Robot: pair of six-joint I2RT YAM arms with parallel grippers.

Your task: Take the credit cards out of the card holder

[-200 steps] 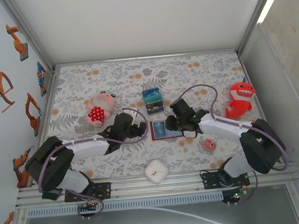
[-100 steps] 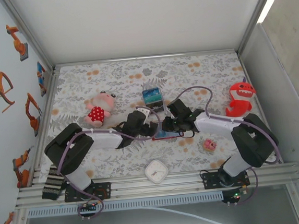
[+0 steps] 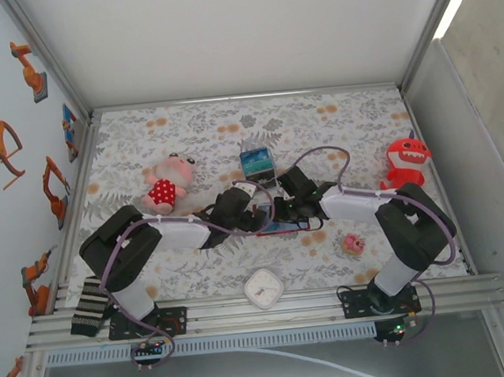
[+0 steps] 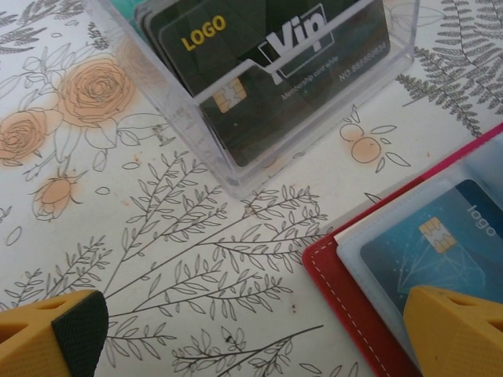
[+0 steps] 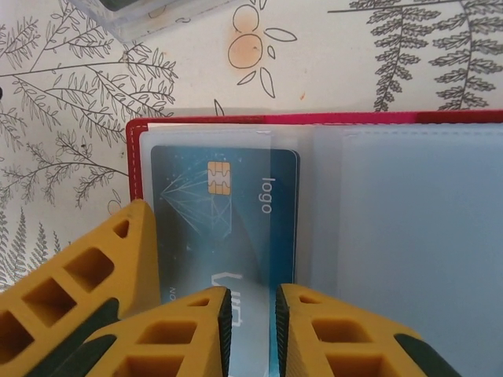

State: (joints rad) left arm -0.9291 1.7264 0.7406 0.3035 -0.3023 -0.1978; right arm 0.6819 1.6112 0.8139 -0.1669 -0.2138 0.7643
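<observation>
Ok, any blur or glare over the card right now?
Right wrist view: the credit card shows its chip and logo sharp through a milky sleeve, no glare. Left wrist view: the clear box print is crisp, the card holder corner slightly soft. Top view: even light, weak shadows.

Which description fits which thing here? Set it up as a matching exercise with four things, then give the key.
Things:
1. card holder
2. plastic box
3. clock
4. shark toy

Descriptions:
a. white, at the near edge
b. red, at the far right
c. lying open, a teal credit card in its pocket
d. clear, dark cards standing inside

Pairs: 1-c, 2-d, 3-a, 4-b
</observation>
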